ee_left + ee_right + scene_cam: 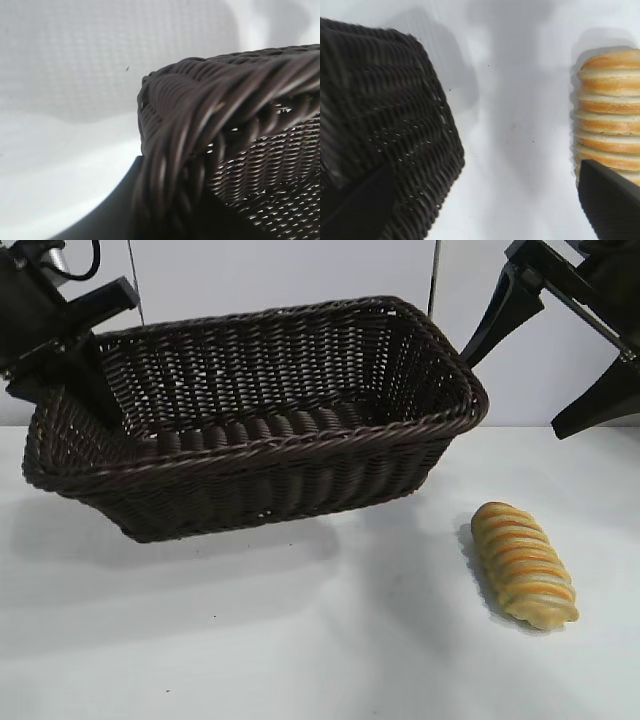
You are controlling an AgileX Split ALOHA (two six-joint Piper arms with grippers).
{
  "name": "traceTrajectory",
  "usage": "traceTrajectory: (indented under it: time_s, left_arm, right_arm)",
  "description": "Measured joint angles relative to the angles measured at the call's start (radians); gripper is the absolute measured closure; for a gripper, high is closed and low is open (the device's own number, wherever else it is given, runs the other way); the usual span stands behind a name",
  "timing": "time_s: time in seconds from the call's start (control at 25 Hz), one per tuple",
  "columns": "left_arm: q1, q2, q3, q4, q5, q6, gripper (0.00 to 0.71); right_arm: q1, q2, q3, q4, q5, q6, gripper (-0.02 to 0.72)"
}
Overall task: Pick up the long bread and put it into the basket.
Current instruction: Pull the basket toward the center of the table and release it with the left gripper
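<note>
The long bread [523, 565], a golden loaf with orange and cream ridges, lies on the white table right of the basket; it also shows in the right wrist view [612, 115]. The dark brown wicker basket [300, 440] hangs tilted above the table, its right end higher. My left gripper [95, 390] is shut on the braided rim at the basket's left corner [210, 100], with one finger [115, 210] outside the rim. My right gripper [510, 395] hangs open and empty above the table between the basket's right end [380, 100] and the loaf, well above the loaf.
The white table [300, 640] stretches in front of the basket and the loaf. A pale wall stands behind the basket.
</note>
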State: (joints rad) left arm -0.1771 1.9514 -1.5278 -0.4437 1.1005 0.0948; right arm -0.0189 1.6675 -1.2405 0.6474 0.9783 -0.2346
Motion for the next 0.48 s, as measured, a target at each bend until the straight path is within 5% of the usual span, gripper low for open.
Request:
traceTrajectory:
  time_s: [0.48]
  left_arm:
    - [-0.026,0.153,-0.033,0.005,-0.054,0.006,0.609]
  right_arm:
    - [0.000,0.000,0.000,0.000,0.001,-0.006,0.009]
